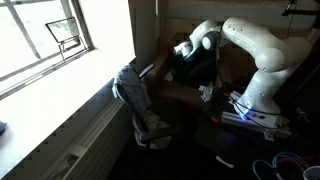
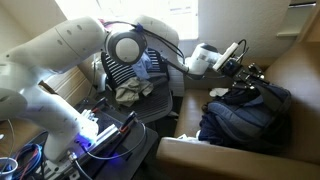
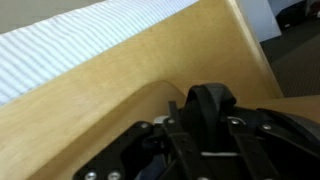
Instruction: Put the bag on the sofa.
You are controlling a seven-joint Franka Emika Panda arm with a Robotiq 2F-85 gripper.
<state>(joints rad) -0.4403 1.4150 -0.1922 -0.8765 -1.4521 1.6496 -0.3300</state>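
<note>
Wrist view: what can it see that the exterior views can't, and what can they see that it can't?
Only the wrist view shows a pale striped surface up close. Only the exterior views show most of the bag lying on the sofa, the swivel chair with cloth on it and the white arm. Both share the gripper; the tan surface in the wrist view is probably the sofa.
</note>
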